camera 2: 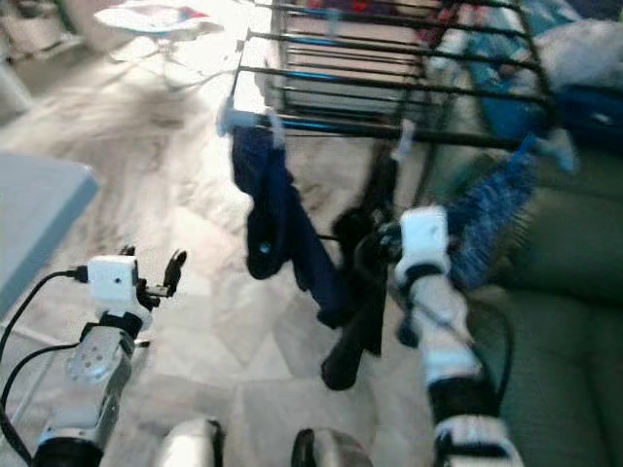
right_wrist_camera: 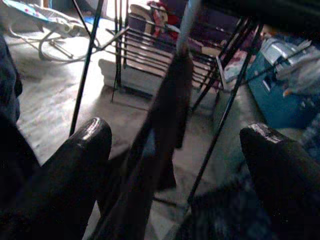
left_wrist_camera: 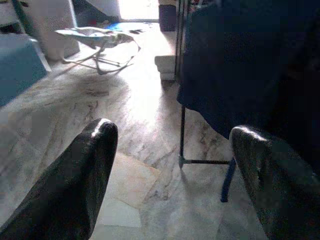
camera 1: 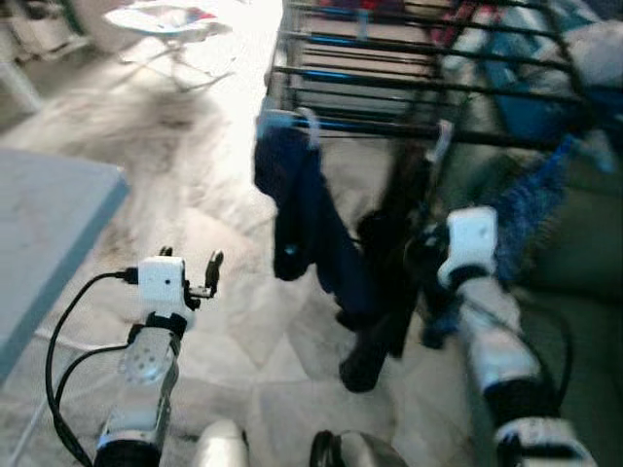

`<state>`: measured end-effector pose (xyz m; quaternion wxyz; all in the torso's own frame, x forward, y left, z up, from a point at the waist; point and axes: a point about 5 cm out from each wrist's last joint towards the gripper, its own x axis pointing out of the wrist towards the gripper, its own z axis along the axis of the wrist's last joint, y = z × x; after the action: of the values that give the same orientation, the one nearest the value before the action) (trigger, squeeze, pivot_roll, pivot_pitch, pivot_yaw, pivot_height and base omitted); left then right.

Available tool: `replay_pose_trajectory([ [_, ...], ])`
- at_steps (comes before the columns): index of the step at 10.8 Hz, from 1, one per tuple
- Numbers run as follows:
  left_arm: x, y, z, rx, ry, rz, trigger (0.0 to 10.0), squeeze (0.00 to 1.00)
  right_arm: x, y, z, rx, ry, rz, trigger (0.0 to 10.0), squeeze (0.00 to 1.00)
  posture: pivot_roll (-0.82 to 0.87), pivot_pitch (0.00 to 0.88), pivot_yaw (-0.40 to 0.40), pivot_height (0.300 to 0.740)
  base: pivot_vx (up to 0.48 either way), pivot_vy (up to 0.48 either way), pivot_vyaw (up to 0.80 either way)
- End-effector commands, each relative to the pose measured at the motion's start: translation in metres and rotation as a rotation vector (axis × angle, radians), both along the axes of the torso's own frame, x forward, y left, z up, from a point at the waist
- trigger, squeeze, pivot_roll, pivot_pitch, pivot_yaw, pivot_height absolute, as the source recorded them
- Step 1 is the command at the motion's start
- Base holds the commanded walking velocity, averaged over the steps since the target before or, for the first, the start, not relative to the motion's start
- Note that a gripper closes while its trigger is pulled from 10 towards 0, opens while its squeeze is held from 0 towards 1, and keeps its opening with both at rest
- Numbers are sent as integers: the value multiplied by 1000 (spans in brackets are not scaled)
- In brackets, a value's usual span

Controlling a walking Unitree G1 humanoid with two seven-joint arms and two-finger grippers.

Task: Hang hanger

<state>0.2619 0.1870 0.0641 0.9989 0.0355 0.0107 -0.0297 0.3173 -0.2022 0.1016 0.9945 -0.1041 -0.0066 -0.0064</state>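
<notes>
A black drying rack point(camera 1: 409, 92) stands ahead. From its front bar hang a navy garment point(camera 1: 297, 209) on a pale hanger point(camera 1: 282, 119) and a black garment point(camera 1: 389, 292) under a white hanger hook point(camera 1: 443, 141). My right gripper point(right_wrist_camera: 175, 150) is raised against the black garment and open. In the right wrist view the dark cloth point(right_wrist_camera: 165, 115) hangs between its spread fingers, below the pale hook point(right_wrist_camera: 187, 25). My left gripper point(camera 1: 190, 265) is held low to the left of the navy garment, open with nothing in it. In the left wrist view it faces the navy cloth point(left_wrist_camera: 235, 65).
A blue-grey table point(camera 1: 49, 224) stands at the left. A baby bouncer point(camera 1: 165, 24) sits on the marble floor far back. A green sofa point(camera 1: 574, 253) lies at the right, with a blue fuzzy cloth point(camera 1: 533, 206) hanging beside it. The rack's legs point(left_wrist_camera: 182, 135) reach the floor.
</notes>
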Motion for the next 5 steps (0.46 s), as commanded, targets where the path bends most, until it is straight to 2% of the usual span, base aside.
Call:
replay_pose_trajectory([
  [1,-2,4,1,14,-7,6,10000,0,1,-5,0,28,-3,-23,10000,0,50,148,-73,740,390,277,0],
  [2,-3,2,0,9,-9,-2,10000,0,0,-5,-2,29,-5,-36,10000,0,47,151,-74,740,450,0,0],
  [3,-3,-1,-1,2,-6,-10,10000,0,-1,-4,-4,38,2,-42,10000,0,47,151,-74,740,450,0,-800],
  [5,-3,-4,-1,-5,-3,-25,10000,0,-8,2,-10,43,-9,-29,10000,0,38,155,-67,740,454,0,0],
])
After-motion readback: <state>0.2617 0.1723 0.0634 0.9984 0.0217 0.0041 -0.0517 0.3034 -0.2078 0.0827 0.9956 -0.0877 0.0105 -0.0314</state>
